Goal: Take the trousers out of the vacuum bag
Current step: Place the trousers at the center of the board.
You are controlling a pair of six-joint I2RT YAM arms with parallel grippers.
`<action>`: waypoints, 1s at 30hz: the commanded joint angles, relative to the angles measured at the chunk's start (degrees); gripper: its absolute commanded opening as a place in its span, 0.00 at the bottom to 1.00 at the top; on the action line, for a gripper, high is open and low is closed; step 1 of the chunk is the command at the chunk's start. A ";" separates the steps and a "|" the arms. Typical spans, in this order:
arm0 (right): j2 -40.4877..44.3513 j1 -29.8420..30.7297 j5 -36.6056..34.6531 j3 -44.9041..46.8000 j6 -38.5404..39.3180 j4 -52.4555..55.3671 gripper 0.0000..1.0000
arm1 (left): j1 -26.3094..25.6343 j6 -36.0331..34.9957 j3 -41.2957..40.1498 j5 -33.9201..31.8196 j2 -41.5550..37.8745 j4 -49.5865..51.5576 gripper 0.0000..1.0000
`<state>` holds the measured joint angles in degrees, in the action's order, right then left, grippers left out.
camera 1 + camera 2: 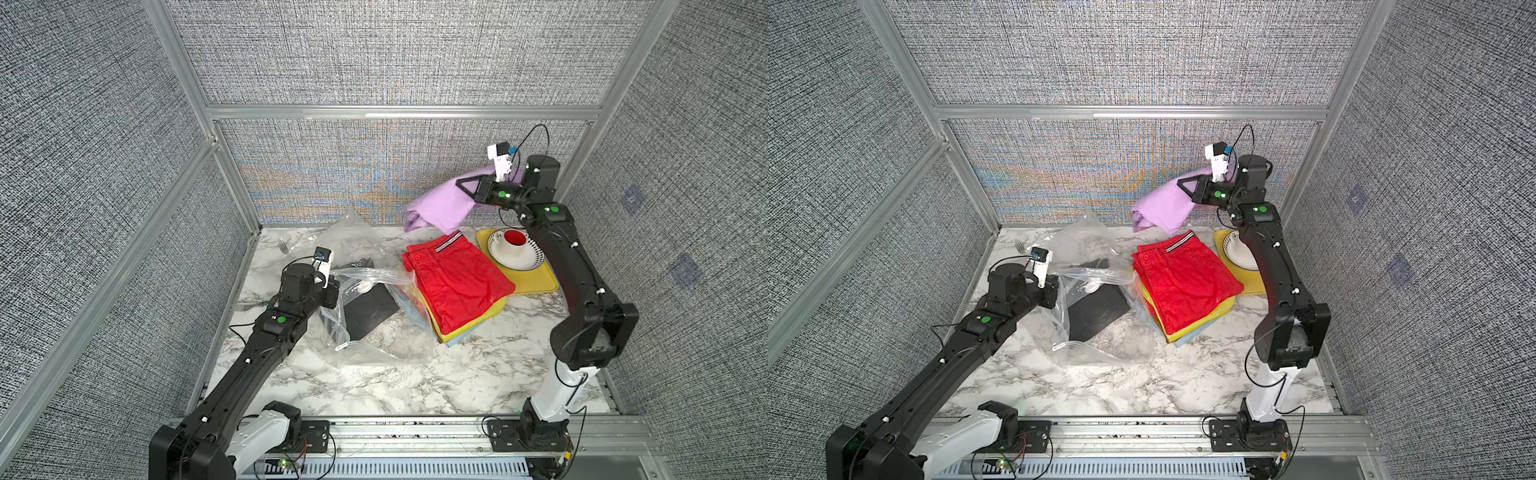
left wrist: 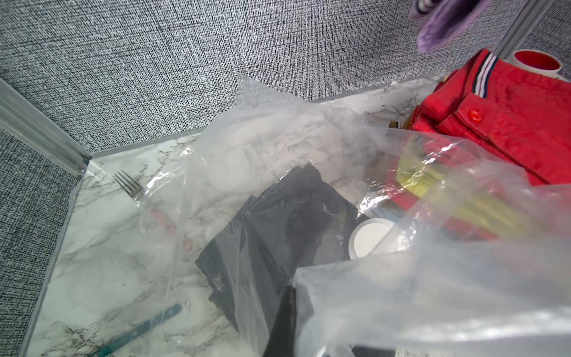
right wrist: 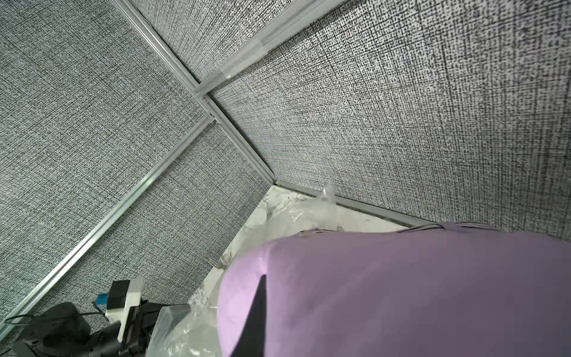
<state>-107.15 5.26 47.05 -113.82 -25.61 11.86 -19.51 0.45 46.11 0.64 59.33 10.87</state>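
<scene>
The clear vacuum bag (image 1: 374, 345) (image 1: 1100, 349) lies crumpled at mid-table, its white valve disc (image 2: 369, 238) showing. My left gripper (image 1: 334, 291) (image 2: 289, 296) is shut on the bag's plastic edge. Dark grey denim trousers (image 1: 370, 309) (image 2: 278, 222) lie inside the bag. To the right of the bag lies a folded stack of trousers (image 1: 457, 278) (image 1: 1183, 278), red on top of yellow and light blue. My right gripper (image 1: 461, 185) (image 3: 262, 284) is raised at the back right, shut on the lilac trousers (image 1: 440, 208) (image 3: 401, 293), which hang above the stack.
A yellow tray (image 1: 538, 280) to the right of the stack holds a white dish (image 1: 515, 255) and a red-lined cup. A fork (image 1: 284, 247) (image 2: 129, 185) lies at the back left corner. A teal-handled utensil (image 2: 145, 327) lies near the left wall. Fabric walls enclose three sides.
</scene>
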 commanded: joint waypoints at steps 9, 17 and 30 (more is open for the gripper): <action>-6.13 -0.77 10.07 -2.86 2.53 -2.42 0.00 | 0.00 0.26 -0.01 -0.64 -1.23 -0.06 0.00; -1.38 -1.72 12.27 6.21 5.65 -2.23 0.00 | 0.00 0.19 0.04 -0.82 -0.80 0.29 0.00; 4.97 -2.89 14.39 17.38 6.09 -3.13 0.00 | 0.00 0.15 0.04 -1.17 -0.49 0.53 0.00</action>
<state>-103.39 2.31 58.83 -97.27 -20.27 11.86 -19.51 0.47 46.00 -0.01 58.70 11.79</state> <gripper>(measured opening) 0.098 0.049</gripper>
